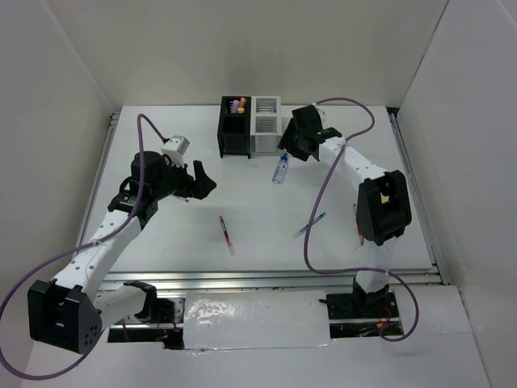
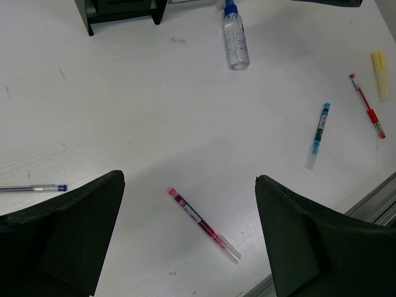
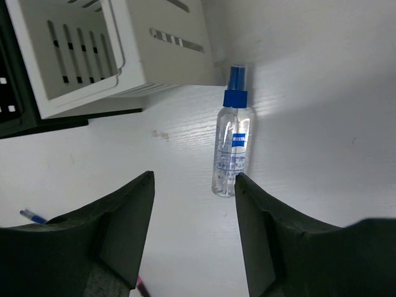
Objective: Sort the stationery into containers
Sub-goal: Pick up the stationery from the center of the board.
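Bottle (image 3: 232, 148) beside part-open right gripper (image 3: 193, 185)

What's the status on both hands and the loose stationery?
Left hand open over red pen. Right hand open by bottle, which lies flat beside white box. Blue pen also loose; nothing in the way.

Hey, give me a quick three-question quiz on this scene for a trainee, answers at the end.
1. True or false: the left gripper and right gripper are both open.
2. Coloured markers stick out of which box: A black, B white, C neither?
3. Which item lies flat right beside the white box?
Key: 1 true; 2 A, the black box; 3 the blue-capped spray bottle.
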### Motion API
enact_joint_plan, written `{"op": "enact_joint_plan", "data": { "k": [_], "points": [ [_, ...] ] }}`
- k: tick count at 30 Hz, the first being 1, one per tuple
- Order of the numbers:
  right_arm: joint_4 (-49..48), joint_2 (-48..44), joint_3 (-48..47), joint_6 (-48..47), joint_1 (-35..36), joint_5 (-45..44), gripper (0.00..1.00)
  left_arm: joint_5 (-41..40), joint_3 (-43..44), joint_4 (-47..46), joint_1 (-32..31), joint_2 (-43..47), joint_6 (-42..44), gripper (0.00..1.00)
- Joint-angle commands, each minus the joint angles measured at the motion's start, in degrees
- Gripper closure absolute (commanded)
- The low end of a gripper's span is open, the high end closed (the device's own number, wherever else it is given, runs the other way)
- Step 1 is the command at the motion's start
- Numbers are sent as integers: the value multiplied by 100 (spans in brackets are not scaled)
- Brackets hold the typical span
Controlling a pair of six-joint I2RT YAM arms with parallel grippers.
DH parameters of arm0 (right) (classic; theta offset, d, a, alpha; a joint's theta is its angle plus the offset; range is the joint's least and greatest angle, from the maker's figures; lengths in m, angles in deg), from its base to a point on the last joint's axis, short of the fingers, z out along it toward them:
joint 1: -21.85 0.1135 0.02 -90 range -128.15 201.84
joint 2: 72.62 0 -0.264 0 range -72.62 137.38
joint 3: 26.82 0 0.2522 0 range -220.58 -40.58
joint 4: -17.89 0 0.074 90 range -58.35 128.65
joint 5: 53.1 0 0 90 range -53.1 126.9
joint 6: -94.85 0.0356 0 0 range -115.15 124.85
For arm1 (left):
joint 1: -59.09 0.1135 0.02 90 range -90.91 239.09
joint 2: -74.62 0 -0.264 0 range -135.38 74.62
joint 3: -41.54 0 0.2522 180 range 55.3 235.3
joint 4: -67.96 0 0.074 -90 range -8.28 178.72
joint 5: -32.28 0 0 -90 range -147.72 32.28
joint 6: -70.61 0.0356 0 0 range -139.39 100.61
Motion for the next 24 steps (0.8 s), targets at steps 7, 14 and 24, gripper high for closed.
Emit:
{"op": "enact_joint_plan", "data": {
  "k": [7,14,24],
  "points": [
    [98,520,15,543,184,-766,45,-11,24,-8,25,32,5,1],
    [80,827,-81,596,298,-995,46,-11,-19,10,69,32,41,1],
    [124,1021,-37,491,447,-1127,41,-116,121,229,78,-48,137,1]
  ]
}}
